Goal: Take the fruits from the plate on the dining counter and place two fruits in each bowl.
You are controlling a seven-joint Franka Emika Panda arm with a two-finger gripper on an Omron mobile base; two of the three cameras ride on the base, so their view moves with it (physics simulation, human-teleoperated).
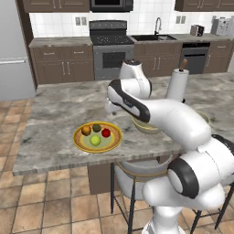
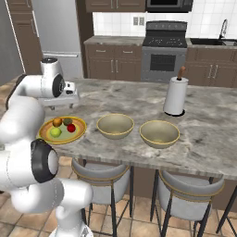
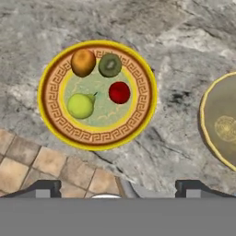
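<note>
The plate, with a yellow-orange patterned rim, lies on the dining counter near its front edge. On it sit the four fruits: orange, dark brownish-green, red and yellow-green. My gripper hangs above the plate's near side, open and holding nothing, well apart from the fruits. Two tan bowls stand side by side to the right of the plate, both with nothing in them. The nearer bowl's rim shows at the hand view's right edge.
A paper towel roll stands upright behind the bowls. Two stools are tucked under the counter's front edge. Tiled floor lies beyond the edge nearest the plate. The stove, sink and cabinets line the far wall.
</note>
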